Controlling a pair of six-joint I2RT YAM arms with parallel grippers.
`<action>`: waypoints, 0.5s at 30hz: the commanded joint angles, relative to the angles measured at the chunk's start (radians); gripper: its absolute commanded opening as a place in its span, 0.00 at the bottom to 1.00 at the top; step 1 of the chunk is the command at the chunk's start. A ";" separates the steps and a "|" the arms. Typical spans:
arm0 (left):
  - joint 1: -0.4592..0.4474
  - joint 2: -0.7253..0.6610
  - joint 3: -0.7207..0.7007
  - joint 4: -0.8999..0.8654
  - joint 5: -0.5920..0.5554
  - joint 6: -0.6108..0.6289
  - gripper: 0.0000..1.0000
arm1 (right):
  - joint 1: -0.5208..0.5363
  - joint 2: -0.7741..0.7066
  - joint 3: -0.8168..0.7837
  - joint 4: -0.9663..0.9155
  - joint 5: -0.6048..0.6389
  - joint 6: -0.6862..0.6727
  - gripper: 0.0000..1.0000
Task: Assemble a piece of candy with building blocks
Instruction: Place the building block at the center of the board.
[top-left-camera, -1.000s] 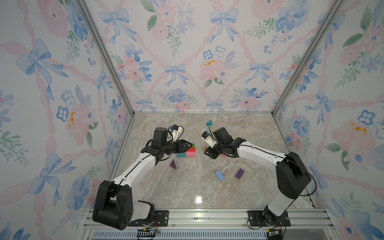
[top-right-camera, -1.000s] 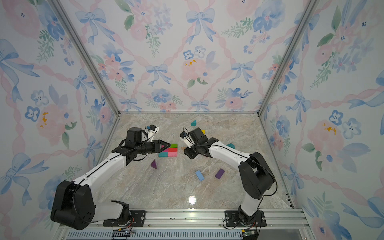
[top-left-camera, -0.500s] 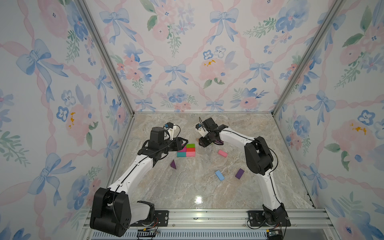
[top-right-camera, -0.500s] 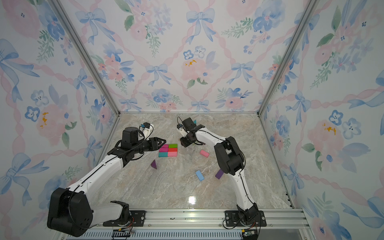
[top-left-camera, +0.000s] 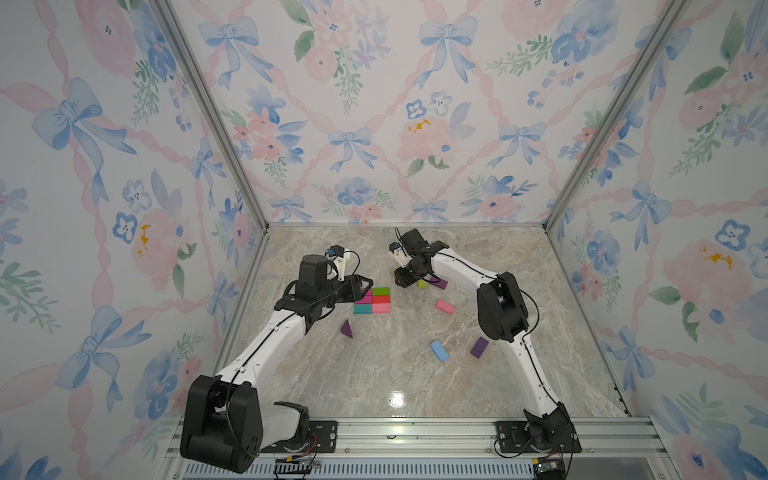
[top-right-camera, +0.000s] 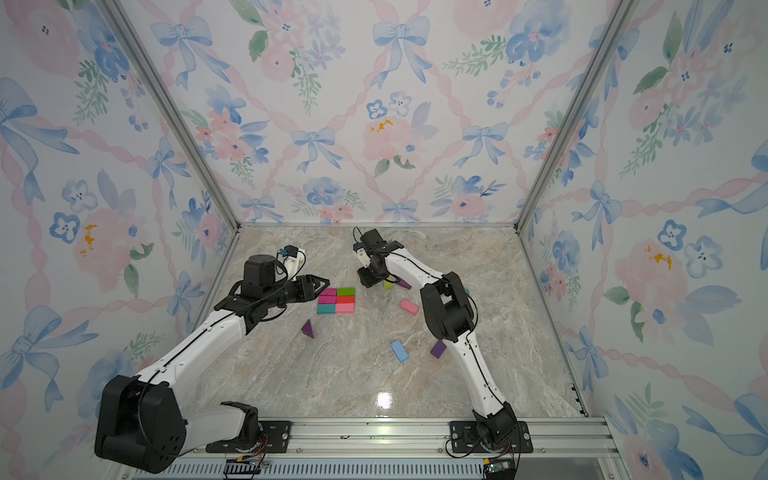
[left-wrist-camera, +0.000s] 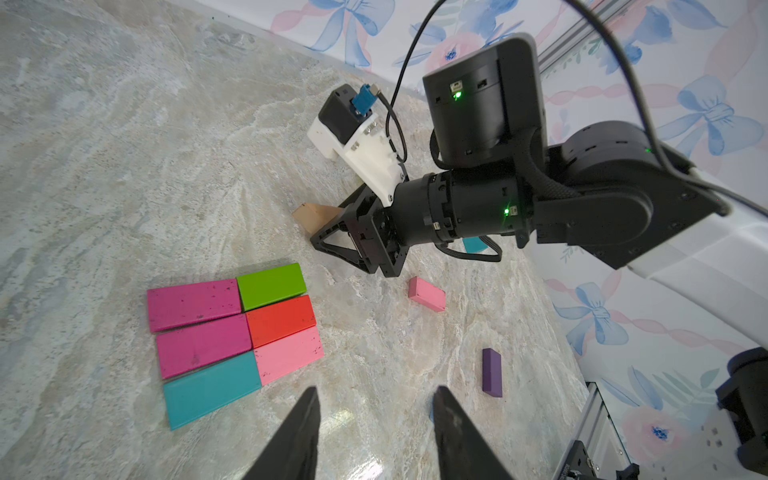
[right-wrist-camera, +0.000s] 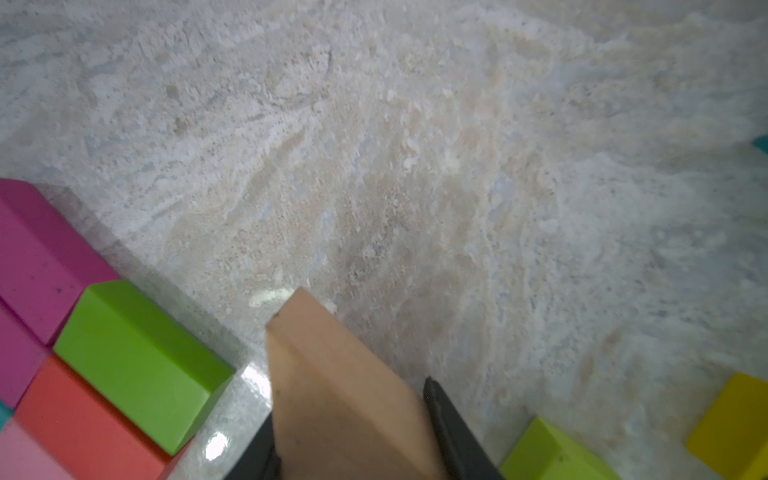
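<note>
Right wrist view: the right fingers (right-wrist-camera: 453, 432) are clamped on a matte tan triangular prism (right-wrist-camera: 345, 395), just beside the green brick (right-wrist-camera: 137, 361). In a top view the six-brick slab (top-left-camera: 372, 300) lies at eight o'clock from them, its bricks running three-to-nine. Across it, the left fingers (left-wrist-camera: 299, 436) stand apart, empty.

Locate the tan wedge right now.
In the right wrist view, the tan wedge is clamped in the right end effector, beside the green brick at the corner of the brick slab.

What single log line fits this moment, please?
right gripper: shut on tan block | left gripper: open, empty | block rectangle: six laid
</note>
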 joint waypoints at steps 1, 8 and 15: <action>0.008 -0.028 -0.025 -0.006 -0.025 0.027 0.47 | -0.006 0.071 0.090 -0.084 0.009 0.042 0.44; 0.012 -0.041 -0.030 -0.006 -0.042 0.040 0.48 | 0.005 0.127 0.164 -0.139 0.037 0.043 0.48; 0.020 -0.044 -0.042 -0.008 -0.062 0.048 0.52 | 0.010 0.116 0.136 -0.132 0.052 0.041 0.57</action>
